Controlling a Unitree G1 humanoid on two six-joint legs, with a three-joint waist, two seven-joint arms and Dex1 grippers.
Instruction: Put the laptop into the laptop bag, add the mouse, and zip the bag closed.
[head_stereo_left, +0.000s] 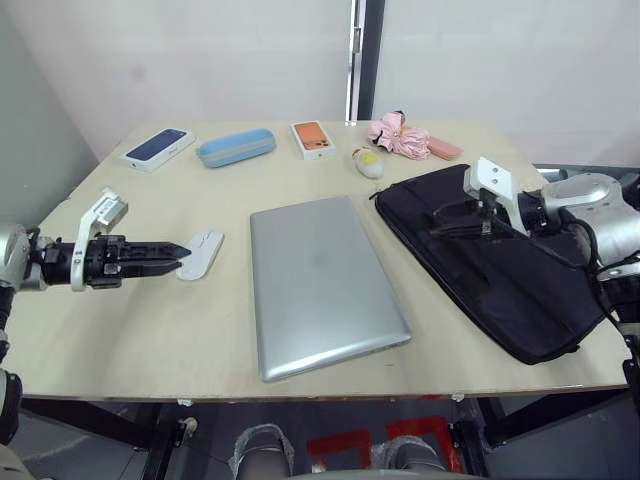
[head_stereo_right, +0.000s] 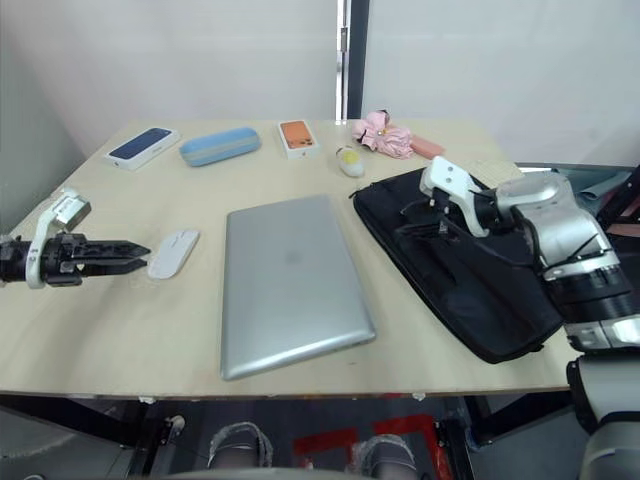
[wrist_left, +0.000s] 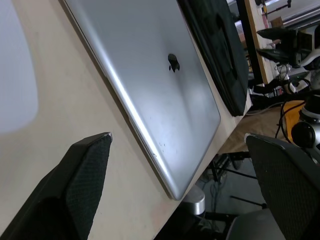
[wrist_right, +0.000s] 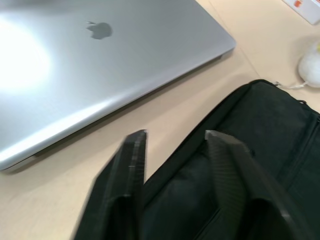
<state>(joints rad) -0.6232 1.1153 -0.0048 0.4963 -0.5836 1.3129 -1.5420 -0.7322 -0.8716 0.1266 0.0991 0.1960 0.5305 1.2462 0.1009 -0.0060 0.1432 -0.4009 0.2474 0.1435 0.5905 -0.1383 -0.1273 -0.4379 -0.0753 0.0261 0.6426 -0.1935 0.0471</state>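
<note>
Evidently the bag-opening step: the right end effector (head_stereo_left: 447, 228), fingers spread, hovers over the laptop bag (head_stereo_left: 500, 280). Left end effector (head_stereo_left: 180, 252), parted, nears the mouse (head_stereo_left: 201, 253); laptop (head_stereo_left: 320, 283) lies mid-table between them. Next, grip the bag's edge.

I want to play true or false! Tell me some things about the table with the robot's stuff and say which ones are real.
1. The laptop lies closed on the table. True.
2. The laptop is already inside the laptop bag. False: it lies on the table beside the bag, between the bag and the mouse.
3. The left gripper is open, right by the mouse. True.
4. The right gripper holds the mouse. False: it is open and empty at the bag's edge.
5. The pink umbrella lies on top of the laptop. False: it lies at the far edge of the table.
</note>
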